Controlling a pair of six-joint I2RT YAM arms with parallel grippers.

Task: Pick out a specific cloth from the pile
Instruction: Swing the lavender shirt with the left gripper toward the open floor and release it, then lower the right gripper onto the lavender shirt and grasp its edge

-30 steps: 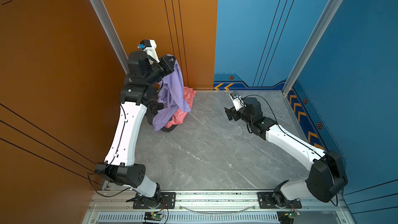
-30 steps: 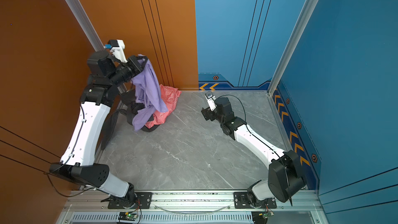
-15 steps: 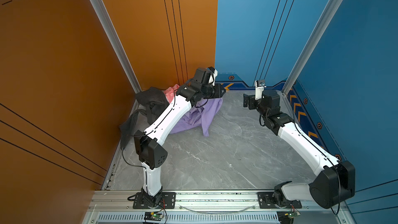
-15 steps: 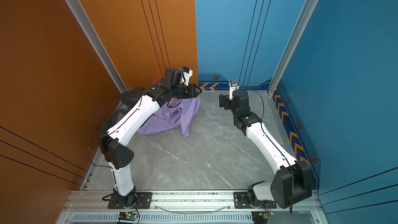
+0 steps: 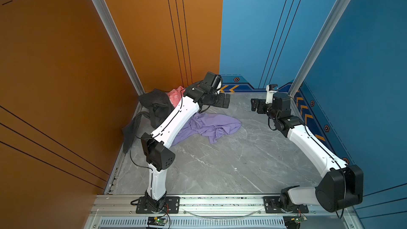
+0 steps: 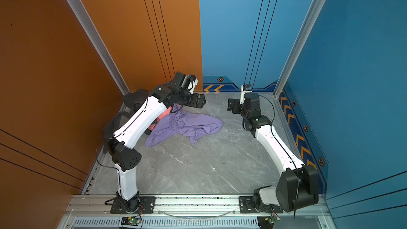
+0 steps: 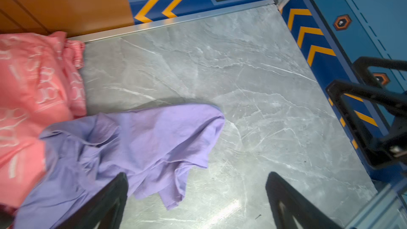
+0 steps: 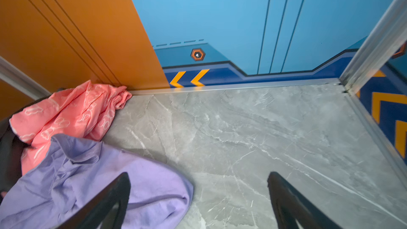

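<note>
The soft, plain lavender cloth (image 5: 211, 125) lies crumpled on the grey marble-patterned desk (image 5: 220, 166), spread from the far left corner toward the desk's middle. Its long axis runs roughly along the far edge, from the pile (image 5: 163, 103) out to a rounded fold that faces the right edge. One narrow tail points toward the near edge. At its corner end the cloth touches and partly overlaps the salmon-pink garment with white print (image 7: 33, 80). The dark grey-black garment (image 5: 152, 100) sits beyond that, against the orange wall.

The left claw (image 5: 223, 101) hovers above the far side of the cloth, jaws spread wide and empty. The left wrist view shows its fingers (image 7: 112, 197) apart, with only cloth and bare desk beneath them. So the cloth lies below this claw and a little back toward the arm's own base.

The right claw (image 5: 256, 106) is likewise wide apart and holds nothing. It is raised nearer the far right corner, facing the left claw across bare desk, and is apart from the cloth's rounded end.

The left claw is clearly the nearer. By my reading the cloth is laid out of the heap but not fully clear of it. Any further pull would best go along its long axis, away from the far left corner.
</note>
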